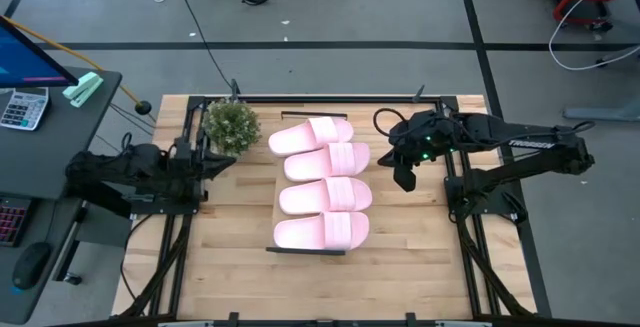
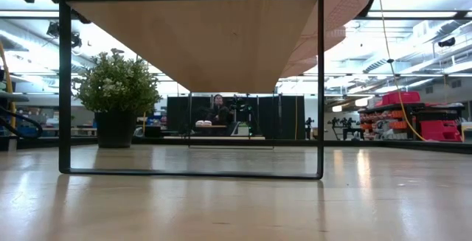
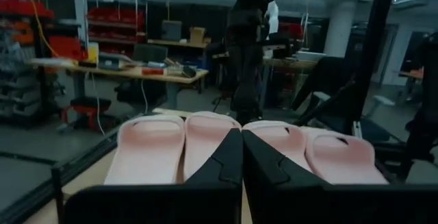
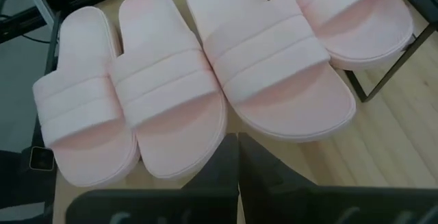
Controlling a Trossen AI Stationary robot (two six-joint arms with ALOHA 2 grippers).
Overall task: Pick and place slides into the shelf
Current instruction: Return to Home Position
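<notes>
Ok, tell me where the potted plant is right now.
In the high view the potted plant stands on the table at the left arm's side of the shelf, beside the topmost slide.

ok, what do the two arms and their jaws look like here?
Both are black, jointed links. The right arm carries white lettering on its long link, a green light near the wrist, a looping black cable there. The left arm is equally dark; no marking readable. Jaws: black, flat, tapering to points.
</notes>
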